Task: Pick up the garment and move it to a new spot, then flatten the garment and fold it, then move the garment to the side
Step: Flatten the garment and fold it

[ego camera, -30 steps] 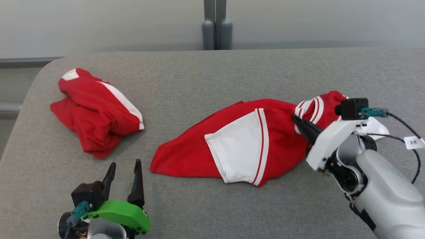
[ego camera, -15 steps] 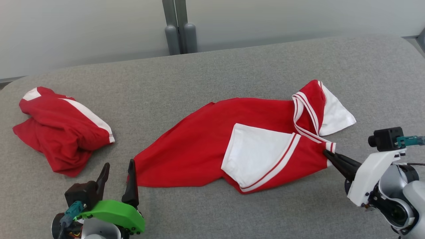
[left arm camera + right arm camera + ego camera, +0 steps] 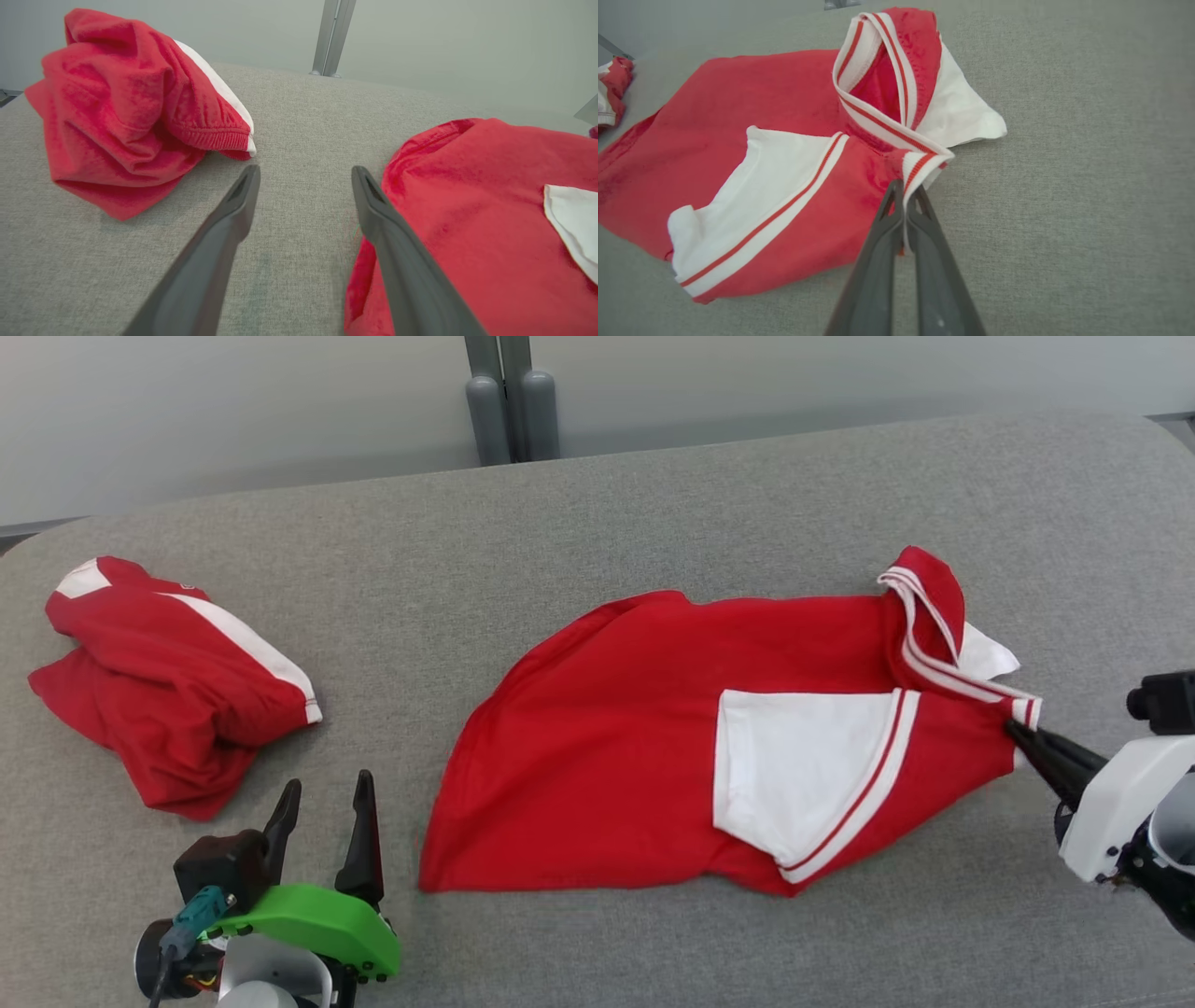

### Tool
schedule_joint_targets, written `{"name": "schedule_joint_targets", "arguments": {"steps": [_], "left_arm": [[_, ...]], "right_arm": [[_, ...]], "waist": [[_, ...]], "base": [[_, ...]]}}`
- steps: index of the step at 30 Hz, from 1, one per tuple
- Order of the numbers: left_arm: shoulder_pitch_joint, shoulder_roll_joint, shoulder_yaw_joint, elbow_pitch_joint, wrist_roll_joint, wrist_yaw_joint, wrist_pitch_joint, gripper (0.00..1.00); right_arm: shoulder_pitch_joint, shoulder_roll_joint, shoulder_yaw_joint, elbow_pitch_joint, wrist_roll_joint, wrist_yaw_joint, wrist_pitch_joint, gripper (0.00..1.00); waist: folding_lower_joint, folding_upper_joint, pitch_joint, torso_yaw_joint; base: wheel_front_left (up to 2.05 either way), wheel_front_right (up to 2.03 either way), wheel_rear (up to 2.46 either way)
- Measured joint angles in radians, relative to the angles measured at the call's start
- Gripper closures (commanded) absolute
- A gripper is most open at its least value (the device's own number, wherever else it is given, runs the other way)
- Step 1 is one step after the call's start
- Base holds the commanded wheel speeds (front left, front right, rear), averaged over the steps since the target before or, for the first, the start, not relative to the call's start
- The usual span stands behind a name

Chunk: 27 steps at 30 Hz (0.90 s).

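**Head view:** A grey fabric-covered surface (image 3: 653,504) with rounded far corners stands before a pale wall (image 3: 233,411), with two grey posts (image 3: 511,401) behind it. The red-and-white garment (image 3: 616,756) lies spread at centre-right. A second red bundle (image 3: 168,681) sits well apart at the left. The left gripper (image 3: 327,782) is spread wide and empty. The right gripper (image 3: 1013,728) is clamped on the striped collar (image 3: 910,635).

**Left wrist view:** The fingers are parted over bare cloth between bundle and garment.

**Right wrist view:** The fingers are pinched together on the collar tip, and the garment rests on the surface.
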Motion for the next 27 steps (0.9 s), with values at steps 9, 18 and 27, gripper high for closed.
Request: {"name": "schedule_joint_targets", "arguments": {"steps": [9,18,27], "left_arm": [[-0.010,-0.002,-0.006,0.009,-0.001,0.004,0.002,0.00],[-0.016,-0.008,-0.015,0.024,-0.006,-0.001,-0.002,0.00],[0.018,-0.006,-0.002,0.019,-0.018,0.010,-0.028,0.00]], "right_arm": [[-0.187,-0.022,0.160,0.210,-0.064,0.000,-0.134,1.00],[-0.254,0.036,0.209,0.485,-0.051,0.000,-0.265,0.00],[-0.257,0.110,-0.001,0.406,-0.123,0.000,-0.348,0.00]], "waist": [[0.0000,0.0000,0.004,0.000],[0.0000,0.0000,-0.012,0.011],[0.0001,0.0000,-0.066,0.015]], "base": [[0.00,0.00,0.00],[0.00,0.00,0.00],[0.00,0.00,0.00]]}}
